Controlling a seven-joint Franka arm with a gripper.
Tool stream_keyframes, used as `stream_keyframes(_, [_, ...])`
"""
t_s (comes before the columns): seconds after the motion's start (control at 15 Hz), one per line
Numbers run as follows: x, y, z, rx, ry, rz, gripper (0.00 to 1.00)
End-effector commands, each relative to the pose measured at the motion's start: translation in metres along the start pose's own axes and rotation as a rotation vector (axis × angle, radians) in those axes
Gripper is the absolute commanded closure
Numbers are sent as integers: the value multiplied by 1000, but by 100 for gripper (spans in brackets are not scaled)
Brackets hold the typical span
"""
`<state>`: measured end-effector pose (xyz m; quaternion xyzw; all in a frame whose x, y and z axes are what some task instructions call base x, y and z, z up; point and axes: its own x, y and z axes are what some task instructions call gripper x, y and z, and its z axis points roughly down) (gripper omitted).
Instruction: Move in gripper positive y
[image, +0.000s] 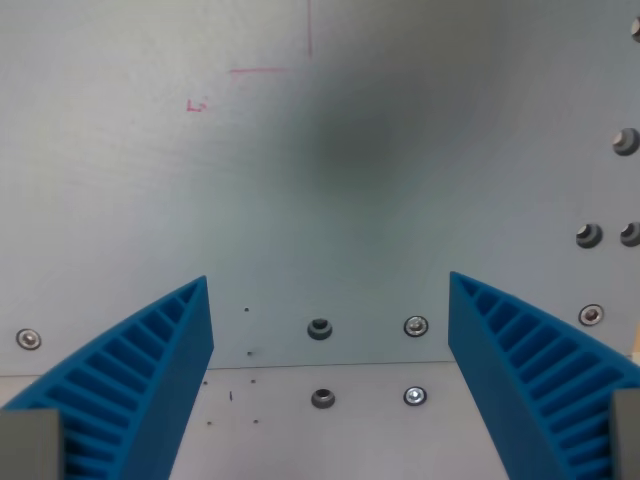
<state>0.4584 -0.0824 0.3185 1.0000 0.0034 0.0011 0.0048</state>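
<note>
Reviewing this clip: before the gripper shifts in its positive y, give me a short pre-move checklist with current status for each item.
1. Gripper open, blue fingers spread wide apart: ok.
2. Nothing held between the fingers; only the bare metal plate shows in the gap: ok.
3. Fingertips clear of the screws and bolt heads between them: ok.
4. Bolt heads at the wrist view's right edge stand proud; clearance above them: cannot tell.
5. Height above the plate: cannot tell.
6. Which image direction is positive y: cannot tell.
</note>
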Motion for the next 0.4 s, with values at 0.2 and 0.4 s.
stream_keyframes(0.2, [5,26,-2,4,-3,-18,0])
stream_keyframes(0.4, [5,41,-2,4,-3,-18,0])
